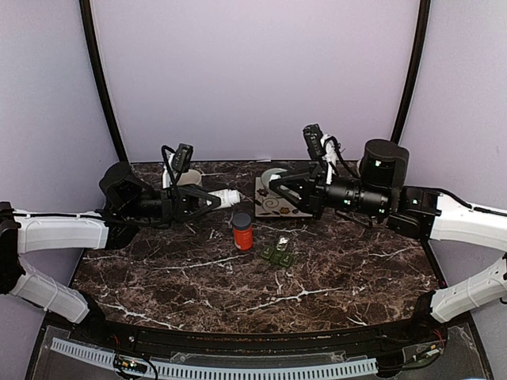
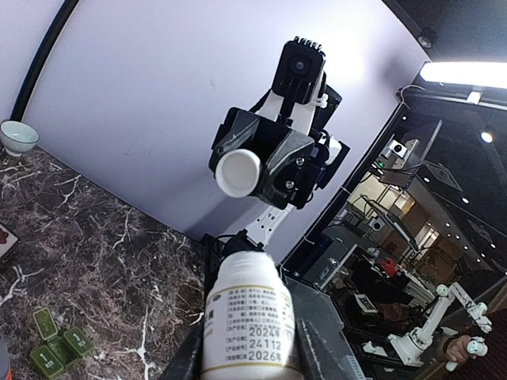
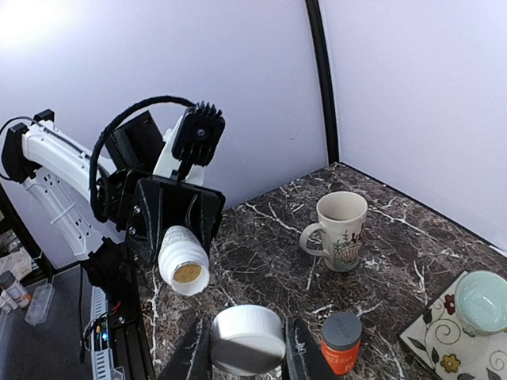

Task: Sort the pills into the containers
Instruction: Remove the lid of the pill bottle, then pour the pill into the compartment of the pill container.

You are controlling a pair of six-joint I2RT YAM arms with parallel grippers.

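Grips open white plastic pill bottle (image 2: 249,317) in left jaws, round white cap (image 3: 247,339) in right, mid-air, well inside dark marble tabletop's (image 1: 198,277) edges.

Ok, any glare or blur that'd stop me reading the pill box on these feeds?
Top view: even light, but the pill box is tiny, dark on dark marble. Left wrist: sharp, box clear at lower left, lamp blown out upper right. Right wrist: glare in upper left corner, box out of frame.
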